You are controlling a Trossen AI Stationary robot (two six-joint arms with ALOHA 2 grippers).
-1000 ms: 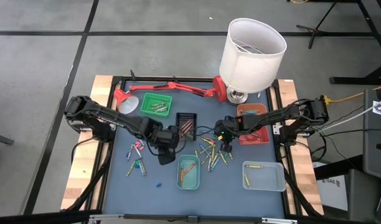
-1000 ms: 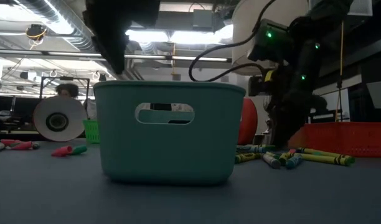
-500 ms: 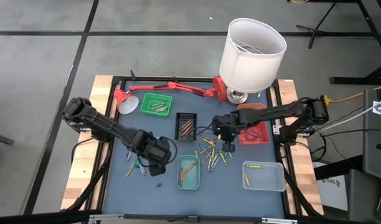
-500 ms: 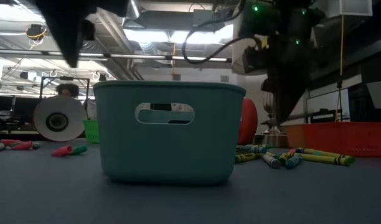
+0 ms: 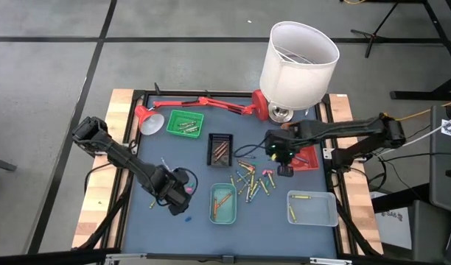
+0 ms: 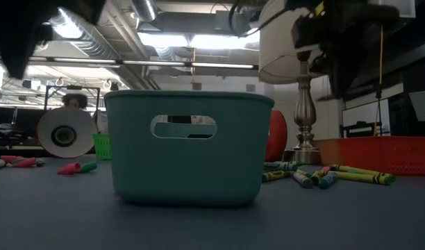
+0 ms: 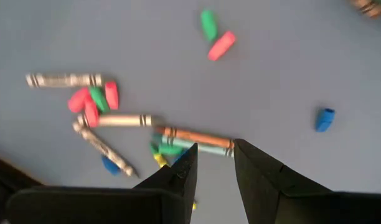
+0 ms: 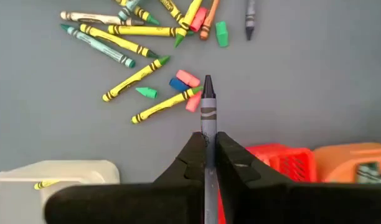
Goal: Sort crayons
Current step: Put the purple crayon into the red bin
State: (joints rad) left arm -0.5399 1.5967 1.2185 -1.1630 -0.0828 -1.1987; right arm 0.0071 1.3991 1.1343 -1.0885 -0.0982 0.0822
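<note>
Crayons lie loose on the blue table top: a pile in the middle (image 5: 249, 181) and a smaller group at the left (image 7: 109, 118). My left gripper (image 7: 215, 168) hangs open above that left group (image 5: 177, 197), fingers pointing down, nothing between them. My right gripper (image 8: 207, 140) is up in the air by the red tray (image 5: 305, 160), right of the middle pile, and is shut on one grey crayon (image 8: 207, 102). In the low view both arms show only as dark shapes at the top. My right gripper pinches the grey crayon's wrapped body (image 8: 207, 127) between its two fingers. The crayon lies along the fingers, its pointed tip (image 8: 207, 79) sticking out past them. The fingers point steeply down. The crayon is lifted clear of the table.
A teal tray (image 5: 223, 204) and a clear tray (image 5: 312, 208) stand near the front. A green tray (image 5: 185, 122) and a dark tray (image 5: 221, 148) stand farther back. A red desk lamp (image 5: 200, 102) and a white-shaded lamp (image 5: 298, 55) stand at the far edge.
My left gripper has swung from beside the dark tray toward the table's near left, above the left group of crayons, rolling as it went. My right gripper has risen from the middle pile with the grey crayon and drifted toward the red tray.
</note>
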